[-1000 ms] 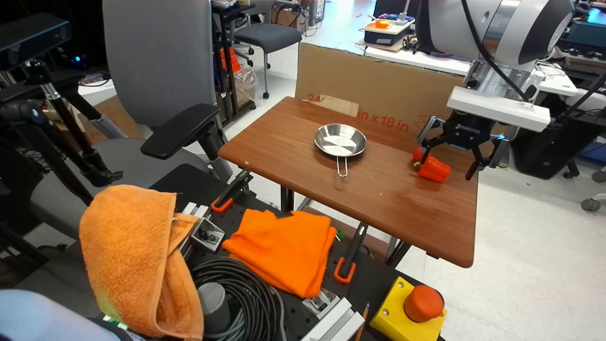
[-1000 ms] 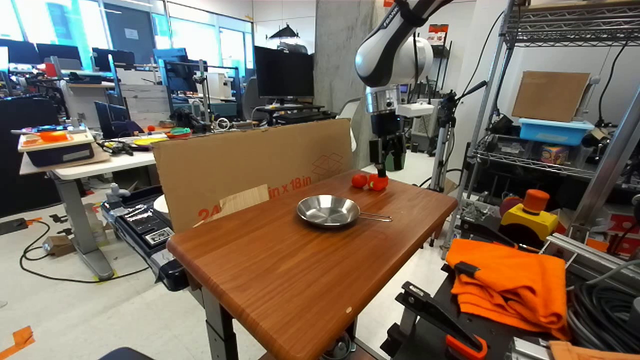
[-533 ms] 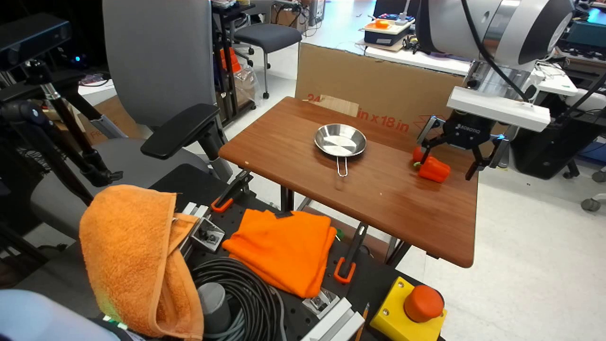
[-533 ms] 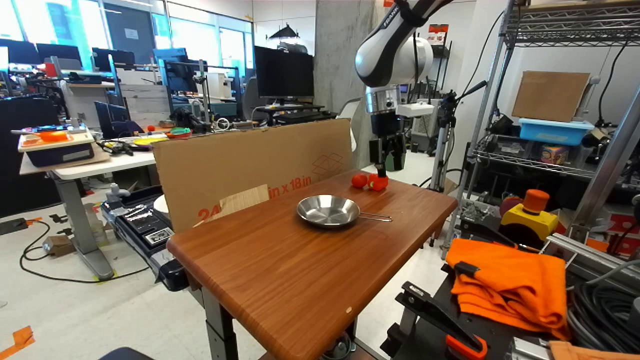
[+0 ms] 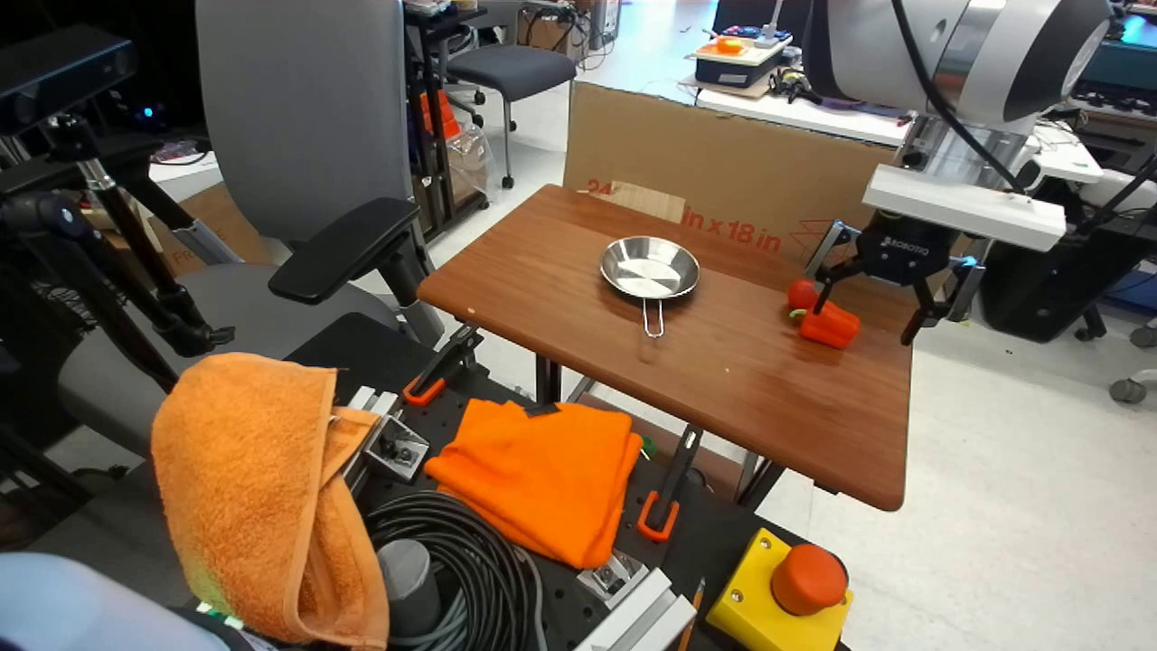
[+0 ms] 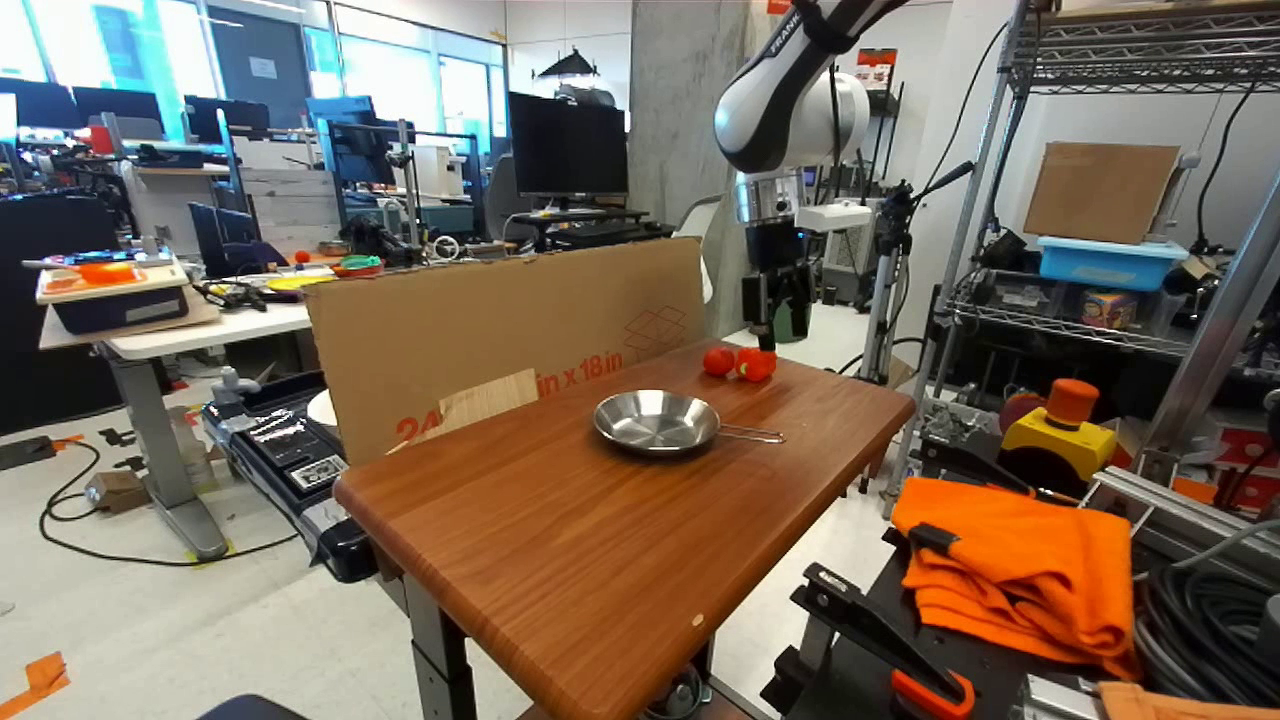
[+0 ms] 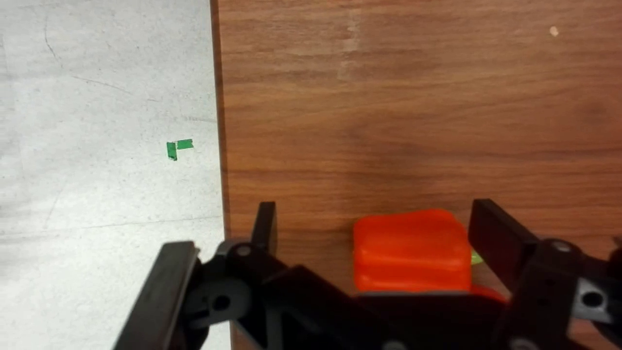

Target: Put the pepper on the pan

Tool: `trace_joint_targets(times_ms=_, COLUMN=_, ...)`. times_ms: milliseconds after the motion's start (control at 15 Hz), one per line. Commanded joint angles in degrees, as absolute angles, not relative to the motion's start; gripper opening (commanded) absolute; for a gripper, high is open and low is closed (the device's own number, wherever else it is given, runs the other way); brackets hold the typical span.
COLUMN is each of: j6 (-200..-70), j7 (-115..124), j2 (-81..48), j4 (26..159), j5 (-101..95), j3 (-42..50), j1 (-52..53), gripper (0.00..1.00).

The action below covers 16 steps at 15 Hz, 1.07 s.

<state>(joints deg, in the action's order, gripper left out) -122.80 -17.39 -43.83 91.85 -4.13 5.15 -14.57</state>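
At the short end of the bench [image 5: 786, 398], below the hand [image 5: 862, 325], the pepper [image 7: 412, 250] lies on its side just beside the tomato [image 6: 718, 361]; can't tell if those two touch; hand hangs low with its fingers [image 7: 500, 238] spread wide, nothing gripped; the spread reads as clearance for going down around the pepper, which should fit the gap; wrist view shows it off-centre though, tight against the stem-side finger's line, while the opposite finger sits out by the bench edge; straight down risks landing on the stem end, so a small shift toward the stem probably comes first; finger line runs along the pepper's length, so closing would pinch stem end to base; pan [image 6: 657, 420] sits flat around mid-bench, bowl up, handle out to the long side nearer the folded orange cloth [image 5: 538, 479]; likely parked so the bowl can take the drop; cardboard [image 6: 500, 310] stands along the opposite long side, maybe as a backstop. Pepper itself: blocky, orange-red, smooth and shiny, shallow lengthwise grooves, short green stem pointing roughly toward the pan's part of the bench; probably slick, so a centred grip matters.
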Motion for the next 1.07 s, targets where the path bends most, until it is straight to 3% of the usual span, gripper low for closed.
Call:
trace_joint_targets(times_ms=0, j6=-123.4, j7=-17.9, j2=-43.4, j4=91.2, j5=-4.8, j3=5.0, j1=-14.4, gripper=1.0)
trace_joint_targets(times_ms=1000, j6=-123.1, j7=-28.2, j2=-44.5, j4=90.2, j5=-3.8, j3=0.9, j1=-15.5, gripper=1.0)
